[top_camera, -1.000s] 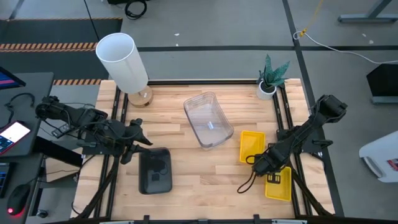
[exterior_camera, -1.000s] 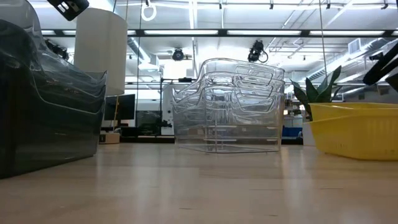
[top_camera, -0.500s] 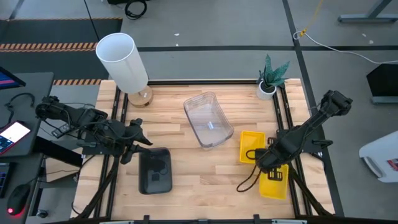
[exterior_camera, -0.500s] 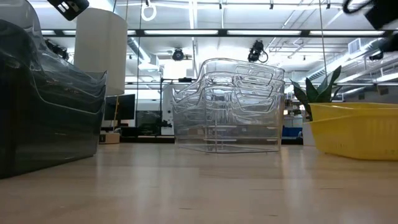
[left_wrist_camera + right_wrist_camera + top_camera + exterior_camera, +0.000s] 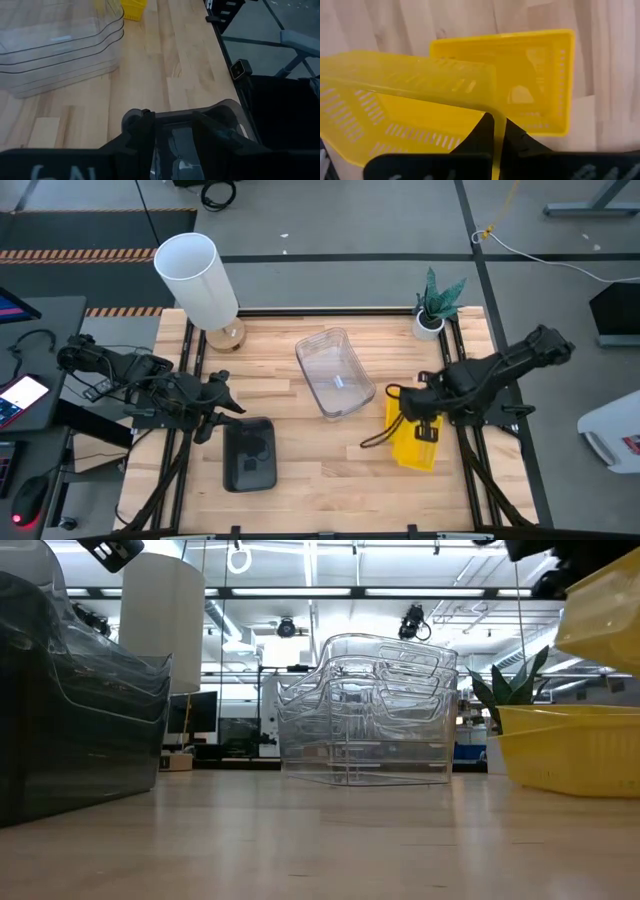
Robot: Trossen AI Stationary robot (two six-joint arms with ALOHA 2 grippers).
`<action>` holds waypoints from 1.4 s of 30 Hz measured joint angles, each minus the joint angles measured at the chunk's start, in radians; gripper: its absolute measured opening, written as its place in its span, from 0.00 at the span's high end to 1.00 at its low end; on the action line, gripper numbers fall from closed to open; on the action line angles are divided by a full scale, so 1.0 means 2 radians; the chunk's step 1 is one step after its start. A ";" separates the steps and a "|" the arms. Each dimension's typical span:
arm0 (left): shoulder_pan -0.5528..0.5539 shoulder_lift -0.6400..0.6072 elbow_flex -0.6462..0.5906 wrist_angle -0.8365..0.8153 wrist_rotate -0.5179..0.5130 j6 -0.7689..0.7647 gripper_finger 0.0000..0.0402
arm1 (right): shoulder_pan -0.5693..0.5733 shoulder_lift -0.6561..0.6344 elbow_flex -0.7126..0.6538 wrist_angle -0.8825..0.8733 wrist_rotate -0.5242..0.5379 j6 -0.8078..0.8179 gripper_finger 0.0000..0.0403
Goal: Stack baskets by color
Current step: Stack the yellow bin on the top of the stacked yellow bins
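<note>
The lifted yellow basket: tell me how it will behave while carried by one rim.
The yellow basket is pinched at its rim by the right gripper, so it hangs tilted and may swing. Its thin perforated walls suggest it is light and slightly flexible. The smooth plastic rim could slip between the fingers if jerked.

Clear baskets [image 5: 335, 372] sit nested mid-table, a dark grey stack [image 5: 249, 454] nearer the front left, and one yellow basket [image 5: 417, 448] hangs tilted above another [image 5: 404, 406].
</note>
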 joint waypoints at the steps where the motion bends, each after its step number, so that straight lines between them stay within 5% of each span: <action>1: 0.000 0.000 0.000 0.000 0.000 0.000 0.67 | -0.010 0.000 0.000 0.000 -0.003 -0.013 0.98; 19: 0.000 0.000 0.000 0.000 -0.017 0.002 0.67 | -0.150 0.001 0.000 0.002 0.032 -0.157 0.98; 42: 0.000 0.000 0.000 0.000 -0.023 0.001 0.67 | -0.157 0.126 -0.002 0.002 -0.004 -0.179 0.91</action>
